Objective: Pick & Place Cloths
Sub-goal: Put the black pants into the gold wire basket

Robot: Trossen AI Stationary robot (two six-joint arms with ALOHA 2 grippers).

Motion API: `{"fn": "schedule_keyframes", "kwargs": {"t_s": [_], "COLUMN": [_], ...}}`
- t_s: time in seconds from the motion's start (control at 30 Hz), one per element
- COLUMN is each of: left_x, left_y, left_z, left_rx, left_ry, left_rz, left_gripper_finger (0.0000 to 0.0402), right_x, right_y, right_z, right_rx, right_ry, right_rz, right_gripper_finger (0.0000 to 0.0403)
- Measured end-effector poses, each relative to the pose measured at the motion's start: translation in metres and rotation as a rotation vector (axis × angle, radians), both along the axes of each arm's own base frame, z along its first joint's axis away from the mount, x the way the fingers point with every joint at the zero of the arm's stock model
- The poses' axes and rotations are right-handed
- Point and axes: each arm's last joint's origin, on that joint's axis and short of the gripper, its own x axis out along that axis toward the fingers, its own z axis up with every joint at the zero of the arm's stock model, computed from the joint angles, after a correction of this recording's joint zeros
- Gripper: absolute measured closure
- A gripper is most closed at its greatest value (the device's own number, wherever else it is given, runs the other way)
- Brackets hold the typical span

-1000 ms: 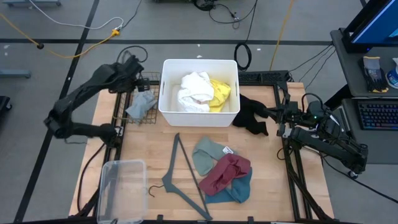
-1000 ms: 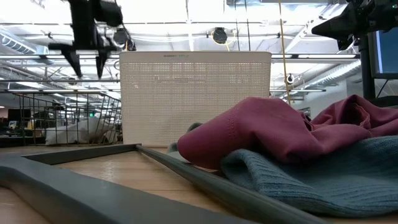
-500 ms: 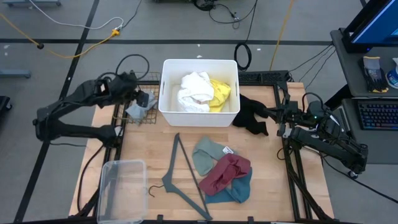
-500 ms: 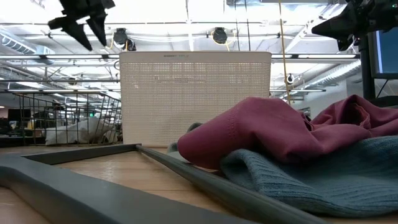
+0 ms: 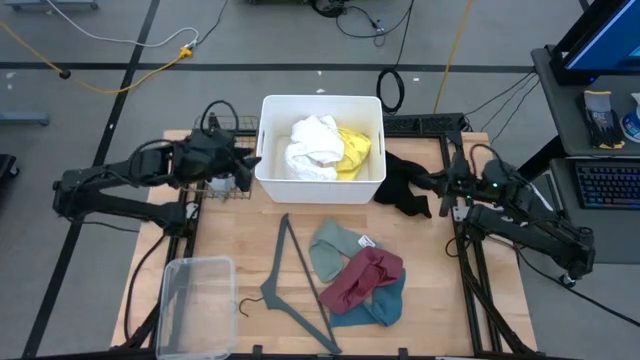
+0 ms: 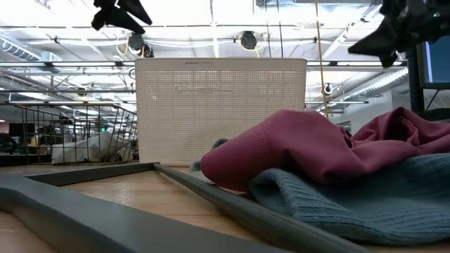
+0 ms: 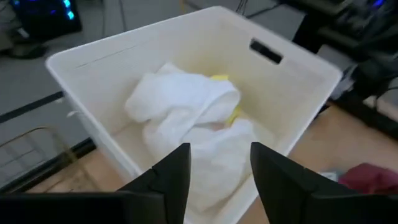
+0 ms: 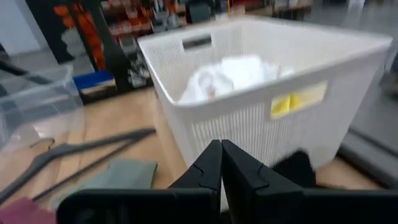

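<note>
A white cloth (image 5: 312, 143) and a yellow cloth (image 5: 356, 150) lie in the white basket (image 5: 321, 100). A grey cloth (image 5: 222, 183) lies in the wire basket (image 5: 205, 190), partly under my left arm. Right of the white basket, a black cloth (image 5: 403, 186) lies on the table. Sage-green (image 5: 334, 250), maroon (image 5: 365, 278) and teal (image 5: 387, 306) cloths are piled near the front. My left gripper (image 7: 217, 168) is open and empty by the white basket's left wall, raised. My right gripper (image 8: 221, 163) is shut over the black cloth's right edge, with nothing between its fingers.
A thin grey hanger (image 5: 296, 282) lies on the table left of the cloth pile. A clear plastic container (image 5: 195, 302) stands at the front left corner. Bare wood shows between the white basket and the pile.
My left gripper has swung from above the wire basket's far side toward the white basket's left wall. It has turned from pointing down to a slant, facing into the basket. My right gripper has tipped down slightly. No cloth has moved.
</note>
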Motion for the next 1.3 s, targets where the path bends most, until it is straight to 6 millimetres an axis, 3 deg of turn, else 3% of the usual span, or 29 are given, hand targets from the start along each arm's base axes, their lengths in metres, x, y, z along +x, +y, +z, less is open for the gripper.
{"fn": "schedule_keyframes", "kwargs": {"t_s": [0.33,0.8,0.97,1.3], "left_x": [-0.011,-0.016,-0.016,-0.016], "left_y": [-0.016,-0.02,-0.019,-0.019], "left_z": [-0.044,-0.05,-0.05,-0.05], "left_rx": [-0.043,-0.027,-0.026,-0.025], "left_ry": [-0.222,-0.275,-0.275,-0.275], "left_rz": [-0.064,-0.069,-0.067,-0.062], "left_gripper_finger": [0.0249,0.0249,0.0249,0.0249], "right_x": [0.018,0.033,0.036,0.045], "right_y": [-0.01,-0.023,-0.024,-0.032], "right_z": [-0.021,-0.04,-0.042,-0.035], "right_rx": [0.193,0.298,0.29,0.132], "right_ry": [0.215,0.392,0.419,0.374], "right_rz": [-0.02,-0.176,-0.176,-0.207], "right_gripper_finger": [0.0398,0.0393,0.0347,0.0208]}}
